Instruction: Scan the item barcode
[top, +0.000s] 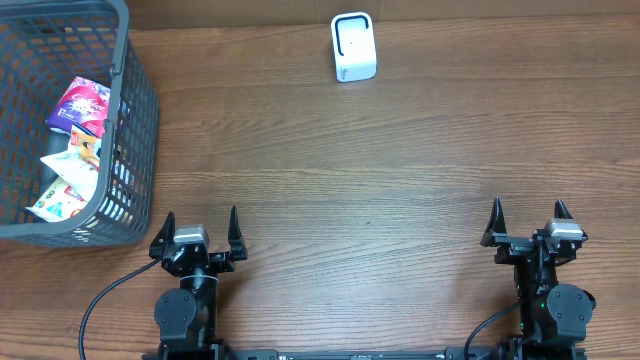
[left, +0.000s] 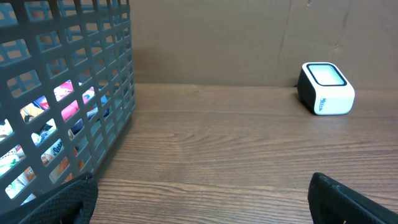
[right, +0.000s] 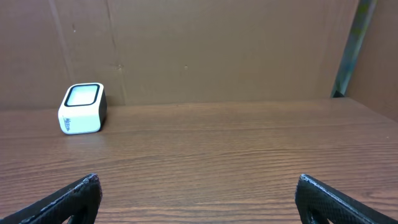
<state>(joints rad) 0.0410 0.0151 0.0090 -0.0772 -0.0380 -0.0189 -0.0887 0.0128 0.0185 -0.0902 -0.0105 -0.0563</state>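
Left wrist view: grey mesh basket (left: 81, 74), white scanner (left: 326, 89), wooden surface (left: 217, 143).
Basket at left, colourful packets (left: 71, 109) visible through its wall; scanner far right, well apart from it; brown backdrop (left: 211, 37) behind; left end effector (left: 200, 186) spread wide, empty.

overhead: straight down, high | wrists: low, facing forward — all three share the scanner (top: 353, 47)

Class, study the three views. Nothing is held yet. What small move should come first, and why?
Probably the left gripper should rise and swing toward the basket for a packet. It and the right gripper stand open and empty, the packets seen lie in that basket on the left, and the scanner waits unused.
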